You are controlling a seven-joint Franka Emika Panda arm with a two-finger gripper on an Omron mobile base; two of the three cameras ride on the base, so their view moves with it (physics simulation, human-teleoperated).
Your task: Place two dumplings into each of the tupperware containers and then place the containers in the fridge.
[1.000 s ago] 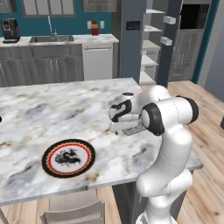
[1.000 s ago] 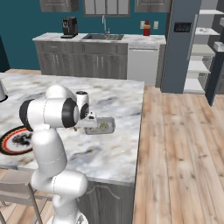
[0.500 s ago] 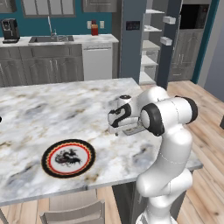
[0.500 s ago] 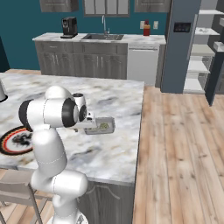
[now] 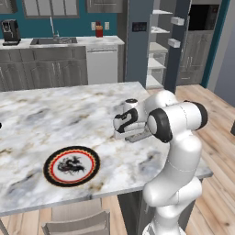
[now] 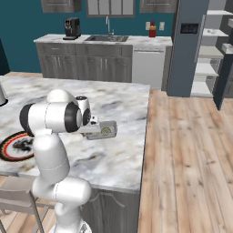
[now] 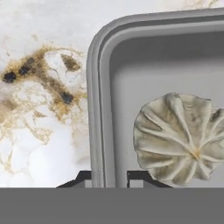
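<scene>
Marble island top [image 5: 55, 114], white with grey and brown veining, over wood plank floor [image 6: 191, 150]. Round plate [image 5: 71, 165] with dark rim and black motif sits toward the near edge, well apart from the arm. Back wall teal; grey cabinets, sink [image 6: 105, 38], coffee machine [image 6: 71, 27] and red bottle [image 6: 152, 29] on the rear counter. Slate-blue fridge [image 6: 191, 45] with white shelves stands beyond the island's end.

Tupperware container [image 7: 166, 87] lies on the marble near the island's right edge; one dumpling [image 7: 179, 138] sits inside, close to its rim.

Gripper [image 7: 109, 177] has its dark fingertips on either side of the container's rim wall, pinched onto it.

Against a second ago: jaws stood wide then, now drawn in on the rim. Container now tilted; plate and camera views unchanged.
</scene>
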